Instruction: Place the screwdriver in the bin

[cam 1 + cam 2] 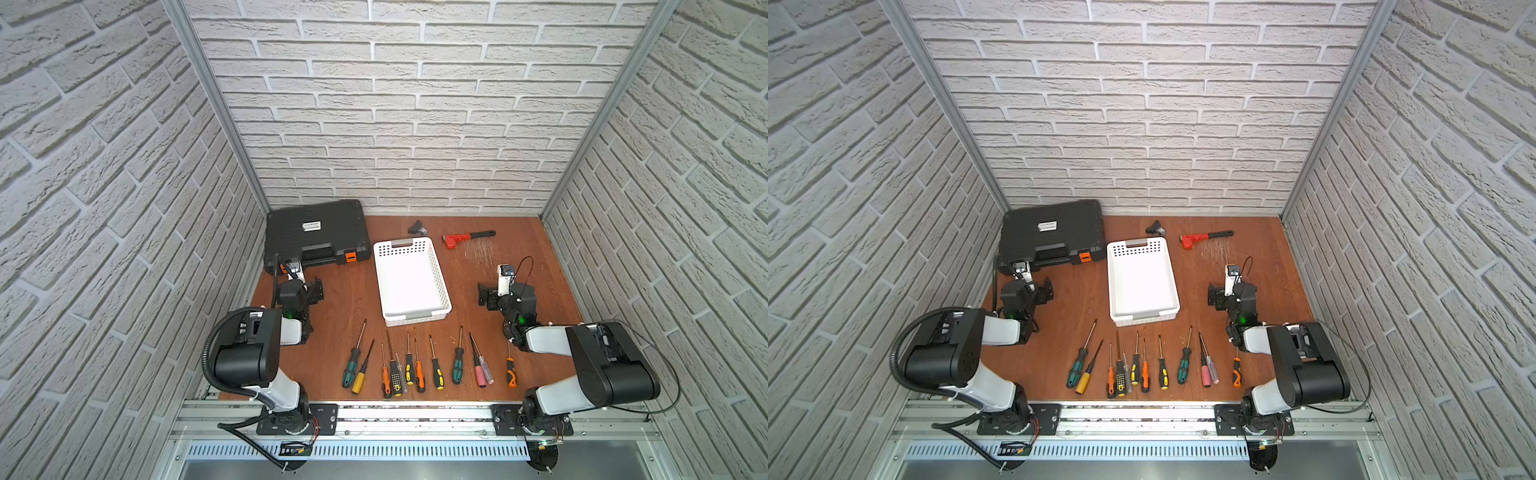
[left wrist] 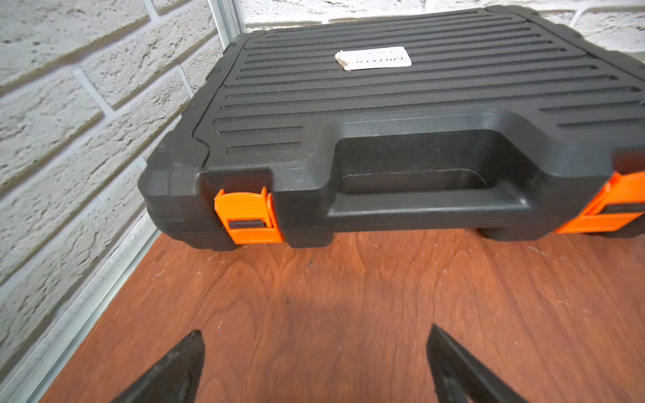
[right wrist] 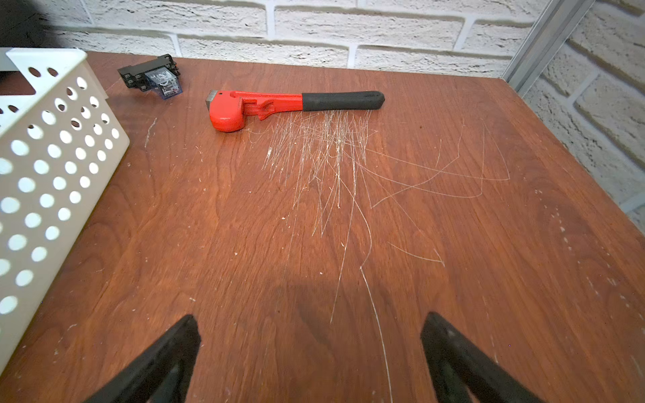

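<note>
Tabletop [image 1: 340,299]: brown wood, with scratches at the far right.
Bin [image 1: 409,282]: white, perforated and empty. It stood at the centre, its long sides running near to far.
Screwdrivers [image 1: 436,371]: lay in a row along the near edge, just near of the bin, tips pointing far. None was in the bin and none touched a gripper.
Left gripper [image 2: 316,333]: fingers were spread wide with nothing between them. It was left of the bin, apart from it, and faced the case.
Right gripper [image 3: 311,317]: fingers were spread wide with nothing between them. It was right of the bin, apart from it, and faced the wrench.
Case [image 1: 318,232]: black and closed, with orange latches, in the far-left corner.
Wrench [image 1: 467,237]: red with a black handle. It lay flat, far right of the bin.
Black part [image 1: 417,227]: small, lying just far of the bin.
</note>
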`<state>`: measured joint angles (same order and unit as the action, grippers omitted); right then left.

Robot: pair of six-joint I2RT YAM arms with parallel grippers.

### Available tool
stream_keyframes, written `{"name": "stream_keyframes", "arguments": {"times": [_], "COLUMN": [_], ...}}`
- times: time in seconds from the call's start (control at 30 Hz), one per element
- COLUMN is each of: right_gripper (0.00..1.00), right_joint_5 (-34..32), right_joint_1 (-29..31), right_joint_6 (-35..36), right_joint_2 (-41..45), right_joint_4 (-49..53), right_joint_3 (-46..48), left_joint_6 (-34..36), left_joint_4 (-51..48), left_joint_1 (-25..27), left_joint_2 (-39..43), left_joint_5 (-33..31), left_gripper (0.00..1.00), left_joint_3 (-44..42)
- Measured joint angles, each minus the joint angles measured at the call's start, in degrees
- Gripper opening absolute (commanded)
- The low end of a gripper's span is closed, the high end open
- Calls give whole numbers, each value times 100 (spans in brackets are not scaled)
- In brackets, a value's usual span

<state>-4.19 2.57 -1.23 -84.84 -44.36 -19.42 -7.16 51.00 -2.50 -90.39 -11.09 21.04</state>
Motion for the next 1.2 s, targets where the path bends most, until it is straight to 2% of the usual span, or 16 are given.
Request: {"name": "stream_keyframes", "arguments": {"times": [1.0,1.1,1.2], "right_gripper": [100,100,100], "right_joint_5": [0,-2,-127], "right_joint_1": [0,0,0], "right_joint_6": [-2,4,-42], "right_joint_2": [0,133,957], "right_joint_4": [-9,-42,481], "right_joint_3": [-17,13,-11], "left_joint_6": [-9,-57,-122], "left_joint_4": [-22,-704,-1967], "left_joint_1": [-2,-2,0], "left_joint_2": [7,225,693], "left_joint_5": [-9,-168,-380], "left_gripper": [98,98,98], "left_joint_3": [7,219,973]}}
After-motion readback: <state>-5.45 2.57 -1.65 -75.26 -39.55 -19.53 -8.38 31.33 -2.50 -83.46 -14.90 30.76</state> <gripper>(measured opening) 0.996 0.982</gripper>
